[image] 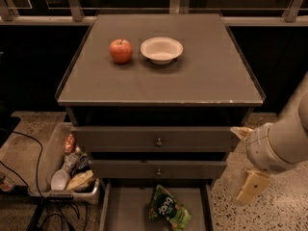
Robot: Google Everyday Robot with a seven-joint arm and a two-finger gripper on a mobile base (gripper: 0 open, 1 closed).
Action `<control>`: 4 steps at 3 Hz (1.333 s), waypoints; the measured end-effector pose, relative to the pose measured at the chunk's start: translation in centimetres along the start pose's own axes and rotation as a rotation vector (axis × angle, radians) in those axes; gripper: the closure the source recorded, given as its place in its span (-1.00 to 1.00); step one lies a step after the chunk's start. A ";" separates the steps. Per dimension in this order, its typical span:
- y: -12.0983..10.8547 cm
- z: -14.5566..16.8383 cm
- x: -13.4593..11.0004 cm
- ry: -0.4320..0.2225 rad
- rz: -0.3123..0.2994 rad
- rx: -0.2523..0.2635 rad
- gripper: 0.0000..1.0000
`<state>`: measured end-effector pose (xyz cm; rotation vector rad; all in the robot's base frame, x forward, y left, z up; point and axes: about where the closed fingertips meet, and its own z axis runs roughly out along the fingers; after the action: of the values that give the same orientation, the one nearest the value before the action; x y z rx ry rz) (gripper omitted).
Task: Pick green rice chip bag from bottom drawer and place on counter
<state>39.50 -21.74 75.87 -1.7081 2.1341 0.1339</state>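
Note:
The green rice chip bag [169, 209] lies crinkled on the floor of the open bottom drawer [126, 210], right of the drawer's middle. The counter [202, 76] is the grey cabinet top above it. My gripper [246, 160] hangs at the right of the cabinet, level with the two upper drawers, above and to the right of the bag and apart from it. Its two cream fingers [251, 188] stand apart, one above the other, with nothing between them.
A red apple [121, 51] and a white bowl [161, 49] sit on the counter's far half. Two shut drawers with round knobs [159, 141] are above the open one. A bin of wrappers [72, 167] and cables stand on the floor to the left.

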 end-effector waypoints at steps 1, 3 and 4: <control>0.3 4.1 1.7 0.021 0.058 -0.017 -1.00; 1.2 15.1 6.8 -0.043 0.175 0.011 -1.00; 3.3 21.4 7.9 -0.117 0.199 -0.028 -1.00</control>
<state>40.35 -21.32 52.82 -1.4609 2.2191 0.3134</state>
